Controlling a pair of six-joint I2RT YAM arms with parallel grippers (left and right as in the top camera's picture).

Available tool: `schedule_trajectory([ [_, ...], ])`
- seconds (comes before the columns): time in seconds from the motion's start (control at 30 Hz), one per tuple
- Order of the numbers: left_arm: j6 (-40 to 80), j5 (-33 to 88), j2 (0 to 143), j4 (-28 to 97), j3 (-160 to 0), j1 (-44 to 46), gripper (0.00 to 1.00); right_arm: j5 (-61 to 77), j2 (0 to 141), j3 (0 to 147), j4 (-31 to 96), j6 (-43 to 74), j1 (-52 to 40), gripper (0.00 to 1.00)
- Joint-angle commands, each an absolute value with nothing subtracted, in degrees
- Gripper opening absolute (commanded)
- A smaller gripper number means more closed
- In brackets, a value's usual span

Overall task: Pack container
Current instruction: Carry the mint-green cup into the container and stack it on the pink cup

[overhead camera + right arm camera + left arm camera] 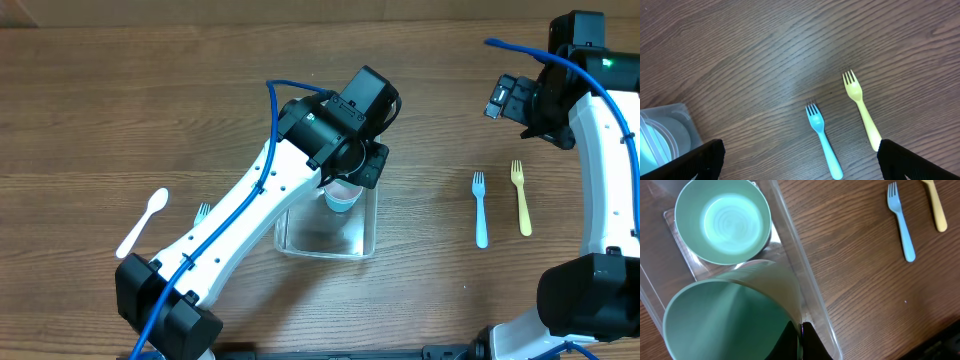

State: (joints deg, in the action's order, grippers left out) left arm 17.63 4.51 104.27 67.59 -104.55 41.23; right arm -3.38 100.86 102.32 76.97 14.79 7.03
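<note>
On brown wood-grain table (120,90) — clear container (310,238)

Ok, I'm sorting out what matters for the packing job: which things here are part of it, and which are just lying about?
In the job: container, bowl inside it, cup pinched by the left end effector.
Lying about, for now: spoon, blue fork, yellow fork, half-hidden fork near the spoon.
</note>
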Motion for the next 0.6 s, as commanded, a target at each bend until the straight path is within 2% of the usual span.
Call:
schedule_trajectory([
  [0.0,18.0,4.5,105.7,67.3,-103.9,41.4,0.08,-3.8,99.5,103.5,76.6,15.0,7.0,1.0],
  [0.37,18.0,4.1,108.6,65.7,-104.2,41.7,0.11,-3.8,99.5,103.5,76.6,15.0,7.0,1.0],
  [0.5,20.2,-3.3,106.7,70.3,-109.2,40.3,0.12,-3.8,99.5,103.5,76.6,15.0,7.0,1.0],
  [0.53,20.8,-5.0,106.0,71.9,-110.5,39.7,0.15,-3.8,99.5,103.5,76.7,15.0,7.0,1.0],
  [0.57,21.3,-7.3,105.0,74.4,-112.6,38.7,0.22,-3.8,99.5,103.5,76.6,15.0,7.0,1.0],
])
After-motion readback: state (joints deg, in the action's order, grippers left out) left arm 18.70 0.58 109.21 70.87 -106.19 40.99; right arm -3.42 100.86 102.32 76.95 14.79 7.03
